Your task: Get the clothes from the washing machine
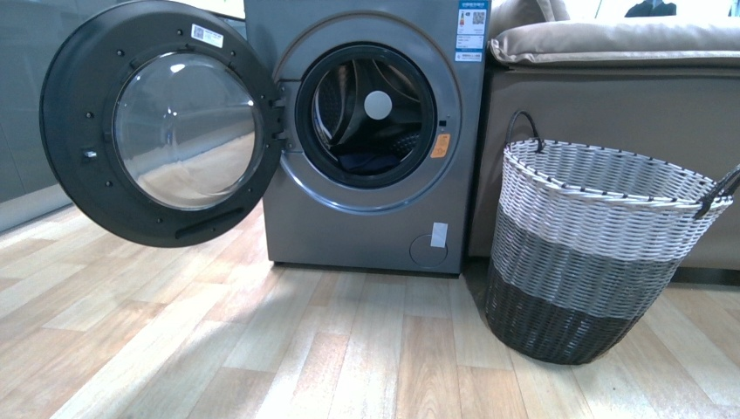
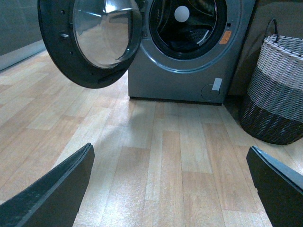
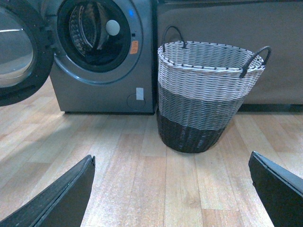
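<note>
The grey washing machine point(image 1: 375, 227) stands ahead with its round glass door point(image 1: 166, 122) swung open to the left. A dark navy bit of the clothes point(image 1: 371, 161) lies low in the steel drum, below the white hub point(image 1: 378, 106). The machine also shows in the left wrist view point(image 2: 180, 80) and the right wrist view point(image 3: 104, 90). Neither arm shows in the front view. My left gripper point(image 2: 170, 189) is open and empty over the wood floor, well short of the machine. My right gripper point(image 3: 171, 189) is open and empty over the floor, short of the basket.
A white, grey and black woven basket point(image 1: 593, 253) with dark handles stands right of the machine; it also shows in the right wrist view point(image 3: 208, 94). A beige sofa point(image 1: 611, 52) is behind it. A grey wall point(image 1: 26, 105) runs along the left. The floor is light wood planks.
</note>
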Action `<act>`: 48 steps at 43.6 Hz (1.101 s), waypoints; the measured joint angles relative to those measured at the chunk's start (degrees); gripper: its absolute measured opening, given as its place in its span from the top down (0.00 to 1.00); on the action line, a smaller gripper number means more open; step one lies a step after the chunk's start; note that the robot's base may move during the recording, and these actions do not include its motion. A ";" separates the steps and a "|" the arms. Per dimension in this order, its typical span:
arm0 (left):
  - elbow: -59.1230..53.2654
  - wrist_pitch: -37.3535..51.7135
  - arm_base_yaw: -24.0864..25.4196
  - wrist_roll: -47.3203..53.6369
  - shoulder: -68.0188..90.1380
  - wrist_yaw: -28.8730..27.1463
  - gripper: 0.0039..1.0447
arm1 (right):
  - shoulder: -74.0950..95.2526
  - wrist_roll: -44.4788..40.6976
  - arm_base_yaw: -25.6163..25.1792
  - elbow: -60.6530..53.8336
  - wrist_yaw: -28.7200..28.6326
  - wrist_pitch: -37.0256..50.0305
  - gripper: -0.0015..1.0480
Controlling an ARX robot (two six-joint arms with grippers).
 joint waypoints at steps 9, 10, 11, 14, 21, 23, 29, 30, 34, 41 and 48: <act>0.00 0.00 0.00 -0.02 0.00 0.00 0.06 | 0.00 0.02 0.00 0.00 0.00 0.00 0.07; 0.00 0.00 0.00 -0.02 0.00 0.00 0.06 | 0.00 0.00 0.00 0.00 0.00 0.00 0.07; 0.00 0.00 0.00 0.00 0.00 0.00 0.06 | 0.00 0.00 0.00 0.00 0.00 0.00 0.07; 0.00 0.00 0.00 0.00 0.00 0.00 0.06 | 0.00 0.00 0.00 0.00 0.00 0.00 0.07; 0.00 0.00 0.00 0.00 0.00 0.00 0.06 | 0.00 0.00 0.00 0.00 0.00 0.00 0.07; 0.00 0.00 0.00 -0.02 0.00 0.00 0.06 | 0.00 0.00 0.00 0.00 0.00 0.00 0.07; 0.00 0.00 0.00 0.00 0.00 0.00 0.06 | 0.00 0.00 0.00 0.00 0.00 0.00 0.07; 0.00 0.00 0.00 -0.02 0.00 0.00 0.06 | 0.00 0.00 0.00 0.00 0.00 0.00 0.07; 0.00 0.00 0.00 0.00 0.00 0.00 0.06 | 0.00 0.00 0.00 0.00 0.00 0.00 0.07; 0.00 0.00 0.00 0.00 0.00 0.00 0.06 | 0.00 0.00 0.00 0.00 0.00 0.00 0.07; 0.00 0.00 0.00 -0.02 -0.02 0.00 0.06 | 0.00 0.00 0.00 0.00 0.00 0.00 0.07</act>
